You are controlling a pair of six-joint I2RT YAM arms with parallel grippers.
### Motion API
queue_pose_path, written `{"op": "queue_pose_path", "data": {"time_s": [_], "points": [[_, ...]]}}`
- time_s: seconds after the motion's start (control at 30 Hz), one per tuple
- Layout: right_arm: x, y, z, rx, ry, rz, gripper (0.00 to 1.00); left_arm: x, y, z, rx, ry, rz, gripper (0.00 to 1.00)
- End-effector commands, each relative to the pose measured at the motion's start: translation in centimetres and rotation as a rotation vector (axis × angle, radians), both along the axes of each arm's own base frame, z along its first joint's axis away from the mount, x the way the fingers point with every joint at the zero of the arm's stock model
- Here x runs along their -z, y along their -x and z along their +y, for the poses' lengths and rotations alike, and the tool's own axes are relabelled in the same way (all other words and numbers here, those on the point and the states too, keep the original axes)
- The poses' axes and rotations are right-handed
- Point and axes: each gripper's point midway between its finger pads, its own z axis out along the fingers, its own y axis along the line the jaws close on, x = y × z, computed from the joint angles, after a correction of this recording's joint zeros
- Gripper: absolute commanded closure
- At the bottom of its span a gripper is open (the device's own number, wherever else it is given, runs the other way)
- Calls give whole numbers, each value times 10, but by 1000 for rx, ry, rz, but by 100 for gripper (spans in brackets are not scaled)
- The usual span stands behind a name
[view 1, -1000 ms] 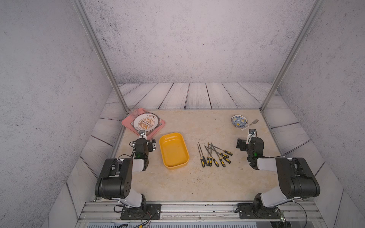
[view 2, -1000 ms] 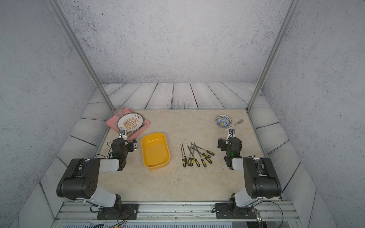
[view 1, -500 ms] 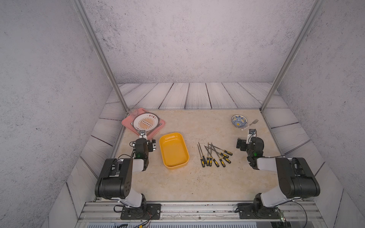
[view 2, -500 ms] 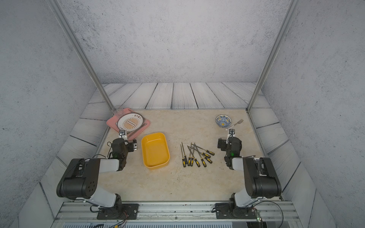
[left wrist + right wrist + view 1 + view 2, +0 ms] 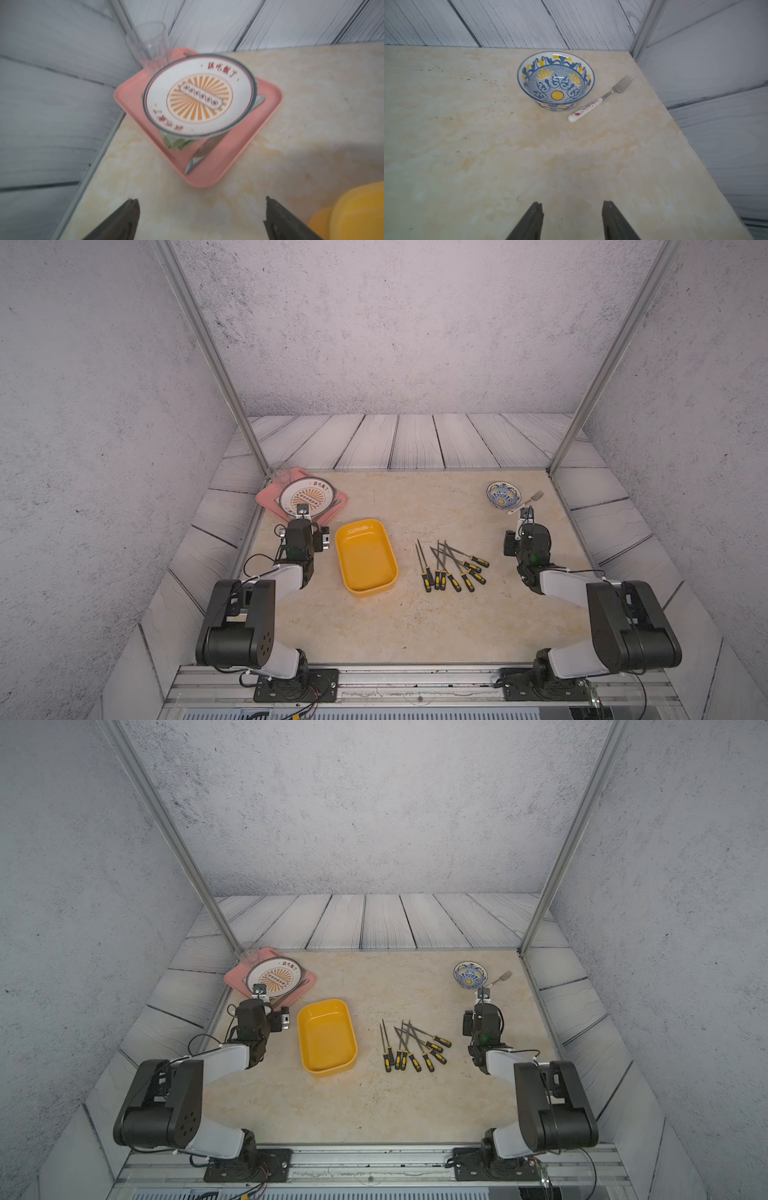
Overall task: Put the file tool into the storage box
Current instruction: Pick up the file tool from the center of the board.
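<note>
Storage box [image 5: 365, 558] sits on desk [image 5: 374, 626] a bit L of centre, long side running near-to-far; one corner also shows in L wrist view [image 5: 357, 212]. Files [image 5: 451, 566], black/yellow handles, lie fanned on desk just R of centre, handles toward near edge, some crossing each other. All lie apart from the box, btwn it & R arm [image 5: 530, 547].

L arm [image 5: 297, 547] is by desk's L edge, beside box. L jaws wide, nothing btwn them, over bare desk just short of pink tray [image 5: 239, 158]. Tray in far L corner carries plate [image 5: 199, 93], knife [image 5: 204, 153] partly under plate, clear glass [image 5: 149, 45] at tray's far corner.

R arm nr R edge. R jaws part-way apart, narrower than L, gripping nothing, above bare desk. Bowl [image 5: 556, 81] w/ fork [image 5: 600, 101] just beside it sit nr far R corner.
</note>
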Motion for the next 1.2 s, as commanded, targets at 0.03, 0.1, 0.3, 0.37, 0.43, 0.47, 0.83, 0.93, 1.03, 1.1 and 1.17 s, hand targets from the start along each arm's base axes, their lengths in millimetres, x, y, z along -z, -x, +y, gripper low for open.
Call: {"op": "queue_pose_path", "data": {"time_s": [0.03,0.1,0.3,0.37,0.43,0.47,0.83,0.93,1.03,1.1,1.17], "points": [[-32,18,32,37,-201,180,53,-37,5,-7,-37,68,45,2],[-27,31,70,-57,-301,250,56,-39,8,-13,-54,178,40,2],[9,89,174,-336,-415,484,53,-24,41,-82,36,436,233,2],[21,106,193,-396,-384,558,53,-22,54,-95,59,468,255,2],[32,116,201,-414,-331,602,54,-18,66,-98,65,468,275,1],[37,120,202,-418,-305,619,54,-17,70,-99,74,463,284,1],[82,137,189,-356,-179,752,53,-22,81,-105,99,356,264,1],[90,138,185,-344,-157,767,55,-26,83,-104,100,353,255,1],[98,140,183,-340,-136,787,62,-29,83,-105,107,346,255,1],[104,142,180,-328,-122,801,63,-30,83,-105,110,350,251,2],[110,146,180,-324,-115,814,63,-30,83,-106,111,354,249,2]]}}
